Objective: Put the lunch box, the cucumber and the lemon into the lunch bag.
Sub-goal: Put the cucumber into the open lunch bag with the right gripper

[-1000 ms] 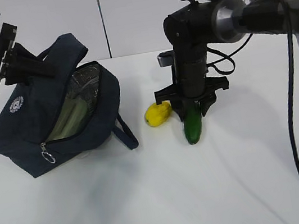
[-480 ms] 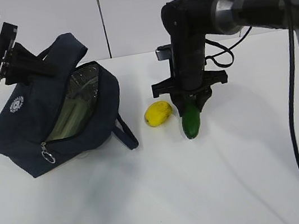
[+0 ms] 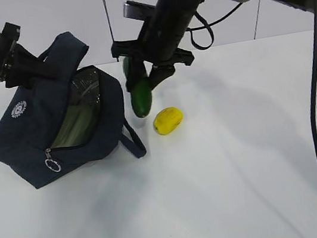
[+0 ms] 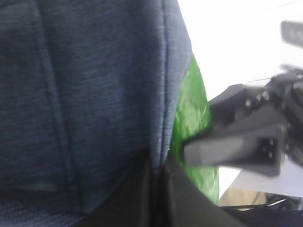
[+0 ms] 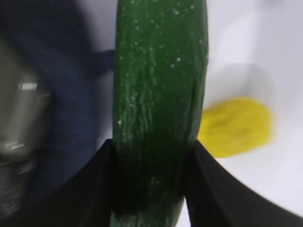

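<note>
Left arm raised at upper left, wrist angled down to the right; left claw (image 3: 48,69) pinched flat on the lunch bag (image 3: 37,150) handle. Right arm reaches across from upper right, wrist tilted; right claw (image 3: 143,82) clamps the cucumber (image 3: 141,97), 2 fingers (image 5: 102,189) gripping its sides.

A plain white bench (image 3: 220,206) fills the foreground under even, soft light. Behind it stands a pale panelled wall (image 3: 94,20) with dark vertical seams.

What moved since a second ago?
The right gripper lifted the cucumber off the table and carried it left, over toward the lunch bag. The lemon stayed put, and the left gripper kept holding the bag's handle.
</note>
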